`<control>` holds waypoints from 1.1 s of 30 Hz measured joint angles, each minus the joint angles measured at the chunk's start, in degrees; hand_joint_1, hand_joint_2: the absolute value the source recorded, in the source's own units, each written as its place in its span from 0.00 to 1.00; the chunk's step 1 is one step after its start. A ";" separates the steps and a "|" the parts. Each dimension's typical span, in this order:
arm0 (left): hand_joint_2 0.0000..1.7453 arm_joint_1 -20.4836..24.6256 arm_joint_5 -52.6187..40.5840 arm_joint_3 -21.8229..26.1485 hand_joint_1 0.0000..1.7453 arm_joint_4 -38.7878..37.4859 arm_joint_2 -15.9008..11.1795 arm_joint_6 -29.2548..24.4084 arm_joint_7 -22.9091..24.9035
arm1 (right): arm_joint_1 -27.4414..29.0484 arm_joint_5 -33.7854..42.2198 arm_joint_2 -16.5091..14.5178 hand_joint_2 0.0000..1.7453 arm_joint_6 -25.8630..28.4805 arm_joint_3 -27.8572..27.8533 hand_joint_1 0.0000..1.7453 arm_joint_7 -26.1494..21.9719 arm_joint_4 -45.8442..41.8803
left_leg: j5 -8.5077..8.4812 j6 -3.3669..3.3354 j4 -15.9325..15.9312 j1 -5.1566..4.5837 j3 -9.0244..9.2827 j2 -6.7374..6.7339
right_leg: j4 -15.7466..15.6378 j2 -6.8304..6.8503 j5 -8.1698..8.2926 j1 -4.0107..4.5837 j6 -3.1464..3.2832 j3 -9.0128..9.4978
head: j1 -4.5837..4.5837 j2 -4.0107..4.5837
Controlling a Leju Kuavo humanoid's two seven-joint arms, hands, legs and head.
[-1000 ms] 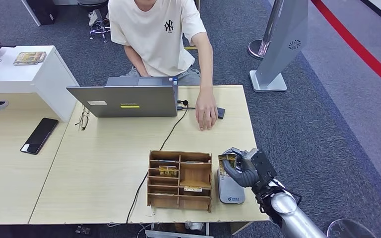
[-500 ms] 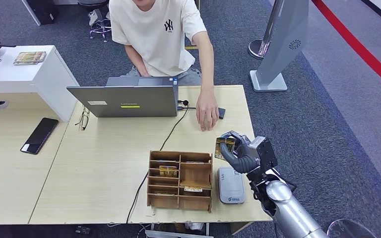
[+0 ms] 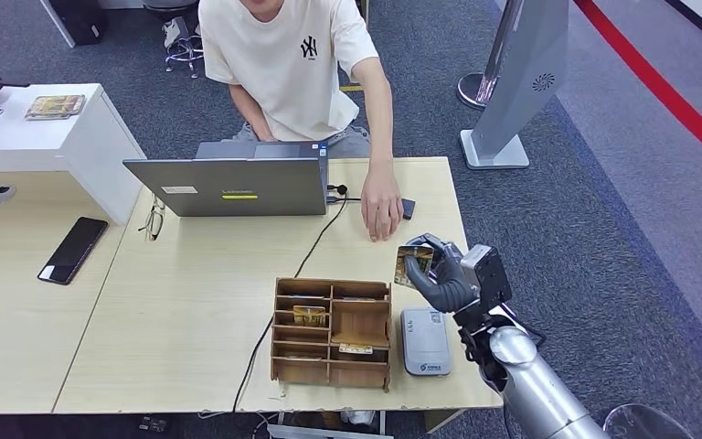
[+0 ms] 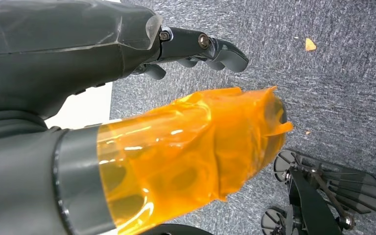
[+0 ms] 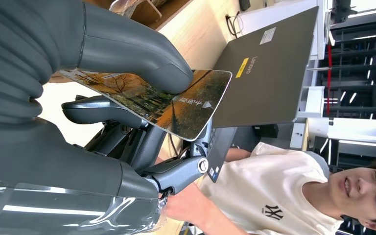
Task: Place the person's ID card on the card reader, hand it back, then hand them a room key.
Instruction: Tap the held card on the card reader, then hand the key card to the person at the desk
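- Head view, lower right of frame: right hand [image 3: 446,277] pinches the card [image 3: 413,262] between thumb and fingers, held clear above the table [image 3: 192,302]
- Change: a second ago hand and card sat low, right over the reader [image 3: 424,340]; now both are higher in the frame, nearer the person's hand [image 3: 380,212], and the reader lies bare
- Reading of that: the reader step looks finished; this is likely the hand-back, card travelling toward the person. Room key still to come
- Person's hand rests flat on the table beside a small dark object, upper centre-right; not yet raised to take the card
- Right wrist view: thumb presses on the card's printed face, darker fingers underneath; grip looks firm. Card shows an autumn-toned picture and a few white characters, too small to read with confidence
- Left hand [image 4: 127,147]: left wrist view shows it over carpet, thumb wrapped in orange film, fingers loosely apart, nothing held
- Writing: "NY" mark on the person's shirt [image 3: 288,64]; laptop [image 3: 228,186] lid carries a small brand plate reading Lenovo, a yellow sticker and a white label, unreadable
- Wooden rack [image 3: 332,331] left of the reader holds a few cards in its compartments
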State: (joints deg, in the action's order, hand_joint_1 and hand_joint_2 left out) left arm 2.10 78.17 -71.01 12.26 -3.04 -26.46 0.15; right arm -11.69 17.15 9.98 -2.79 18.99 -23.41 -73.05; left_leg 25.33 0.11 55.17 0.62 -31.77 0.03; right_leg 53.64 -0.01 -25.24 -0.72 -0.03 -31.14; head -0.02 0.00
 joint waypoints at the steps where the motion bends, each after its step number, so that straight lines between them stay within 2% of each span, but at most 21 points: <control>1: 0.00 0.00 -0.03 -0.02 0.00 0.00 0.01 0.00 0.00 | -0.03 -0.01 -0.05 1.00 -0.02 0.01 1.00 0.00 0.00 | 0.00 0.00 0.00 0.00 0.00 0.00 | 0.00 0.00 0.00 0.00 0.00 0.00 | 0.00 0.00; 21: 0.00 0.01 -0.54 -0.87 0.00 0.00 0.00 -0.36 -0.09 | -1.68 -0.77 -0.19 1.00 -0.34 0.76 1.00 -0.61 1.17 | 0.00 0.00 0.00 0.00 0.00 0.00 | 0.00 0.00 0.00 0.00 0.00 0.00 | 0.00 0.00; 33: 0.00 -0.02 0.01 -0.87 0.00 0.00 -0.02 -0.36 -0.09 | -1.06 -2.02 0.82 1.00 1.69 0.53 1.00 0.60 2.17 | 0.00 0.00 0.00 0.00 0.00 0.00 | -0.01 0.00 0.00 0.00 0.00 -0.03 | 0.01 0.00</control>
State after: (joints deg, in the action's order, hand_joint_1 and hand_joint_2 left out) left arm 2.08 78.18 -71.89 12.26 -3.05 -26.82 0.07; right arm -12.76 15.13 10.80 -1.10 19.52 -22.81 -70.88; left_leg 25.33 0.11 55.18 0.61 -31.77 0.03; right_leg 53.63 -0.02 -25.24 -0.72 -0.03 -31.17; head -0.02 0.00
